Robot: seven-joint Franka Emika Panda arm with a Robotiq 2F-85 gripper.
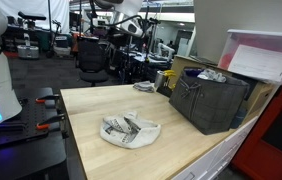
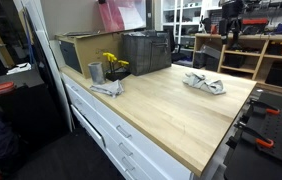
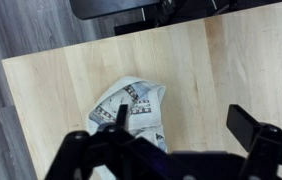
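Directly below the wrist camera, the gripper (image 3: 181,122) hangs over the tabletop (image 3: 216,65) with its jaws spread wide and nothing held between them. One finger (image 3: 121,116) shows in front of the cloth (image 3: 133,100), and the opposite finger (image 3: 243,122) shows over bare wood. Neither finger touches anything. The cloth is a crumpled heap, pale with a dark printed pattern, lying on the light wood.

In both exterior views the cloth (image 1: 129,130) (image 2: 203,83) sits on the open tabletop (image 1: 91,110) (image 2: 171,110), well apart from the crate (image 1: 211,100) (image 2: 146,52), with bare wood between the two. The crate is dark and stands at the back of the tabletop.

Near one end of the crate lies a second cloth (image 1: 144,87) (image 2: 107,88), also crumpled. A grey cup (image 2: 95,72) stands just beside that end of the crate, and yellow objects (image 2: 113,62) show between the cup and the crate. A brown box (image 2: 79,48) stands beside the crate, on the cup's side. Behind the crate and higher up is a clear bin (image 1: 266,58) with a white lid.
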